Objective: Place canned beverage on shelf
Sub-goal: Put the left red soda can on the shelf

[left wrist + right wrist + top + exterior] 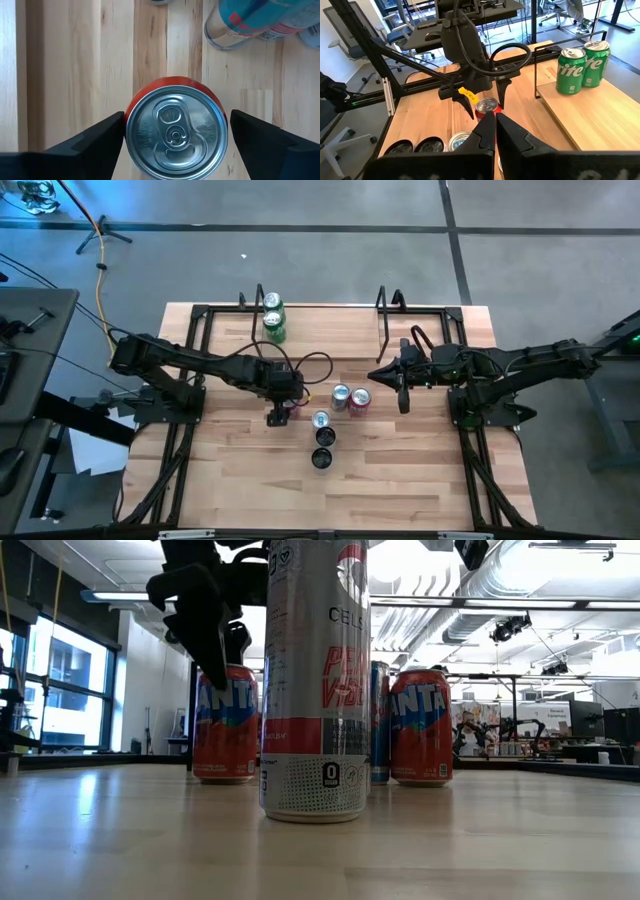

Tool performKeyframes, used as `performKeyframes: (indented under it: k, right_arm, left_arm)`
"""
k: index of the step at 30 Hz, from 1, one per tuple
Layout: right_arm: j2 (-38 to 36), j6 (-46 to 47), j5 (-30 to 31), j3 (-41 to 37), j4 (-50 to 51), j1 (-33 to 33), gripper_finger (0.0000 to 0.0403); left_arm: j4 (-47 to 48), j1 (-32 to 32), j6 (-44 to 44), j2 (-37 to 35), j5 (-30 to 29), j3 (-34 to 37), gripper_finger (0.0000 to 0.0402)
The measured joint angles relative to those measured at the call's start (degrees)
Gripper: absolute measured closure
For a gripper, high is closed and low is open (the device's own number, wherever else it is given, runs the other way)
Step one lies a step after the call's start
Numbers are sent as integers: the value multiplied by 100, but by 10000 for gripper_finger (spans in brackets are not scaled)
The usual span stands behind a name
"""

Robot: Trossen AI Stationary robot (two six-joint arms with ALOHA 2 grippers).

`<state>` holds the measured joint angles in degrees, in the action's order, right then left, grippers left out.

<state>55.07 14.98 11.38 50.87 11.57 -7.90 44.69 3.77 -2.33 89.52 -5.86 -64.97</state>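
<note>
A red-orange can [175, 132] with a silver top stands upright on the wooden table, left of a group of other cans. My left gripper [176, 120] points down over it, open, one finger close on either side of the can [487, 106]. In the low view its dark fingers show at this can's top [225, 725]. The shelf [330, 330], a pale board with black wire uprights, lies at the table's far side. My right gripper [403, 388] waits shut in the air at the right, holding nothing.
Two green cans [273, 318] stand on the shelf's left end; the board to their right [590, 115] is bare. Several cans stand right of my left gripper: a silver one [340, 396], a red one [359, 401], a blue one [320, 420] and two dark-topped ones [324, 448].
</note>
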Motion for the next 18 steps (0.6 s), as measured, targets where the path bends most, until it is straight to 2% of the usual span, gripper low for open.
performKeyframes:
  k: [7, 18]
  right_arm:
    - [0, 0, -2, 0, 0, 0, 402]
    - [0, 20, -7, 0, 0, 0, 402]
  left_arm:
    - [4, 0, 0, 0, -1, 0, 99]
    - [2, 0, -42, -19, 4, -2, 161]
